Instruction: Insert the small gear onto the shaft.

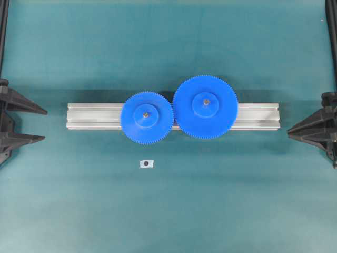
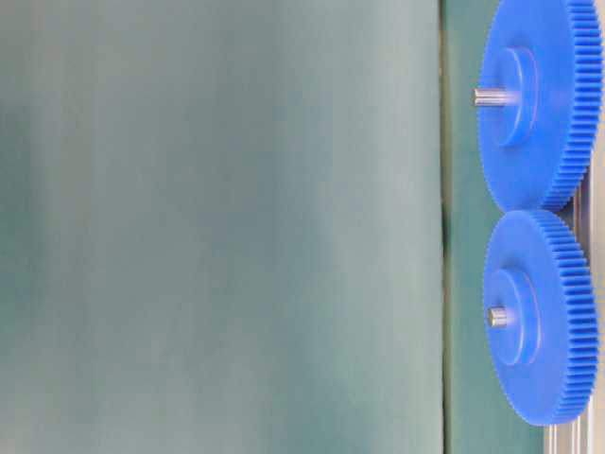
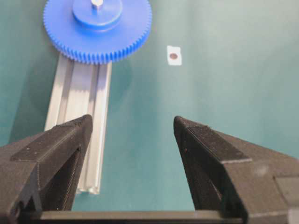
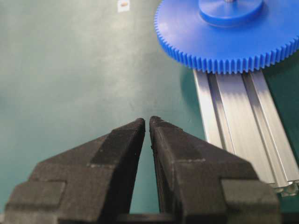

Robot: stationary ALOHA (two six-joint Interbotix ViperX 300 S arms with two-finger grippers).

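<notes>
The jaws of the left gripper [image 3: 132, 122] stand wide apart with nothing between them but bare green worktop [image 1: 168, 211], while those of the right gripper [image 4: 147, 120] are drawn in to a narrow slit, almost touching and holding nothing. Ahead of the left jaws and a little toward the left finger lies the long grooved aluminium rail [image 3: 79, 107], and at its far end sits the small gear [image 1: 147, 115], flat on the rail with the shaft [image 1: 146, 113] showing through its centre hole — the pin's tip stands just proud of the raised hub. The wider blue gear [image 1: 205, 107] lies beyond it, nearer the right jaws, its teeth meeting those of the small gear. A tiny white tag [image 1: 146, 164] with a dark dot rests on the worktop ahead of the left jaws, toward the right finger — apart from the rail.
</notes>
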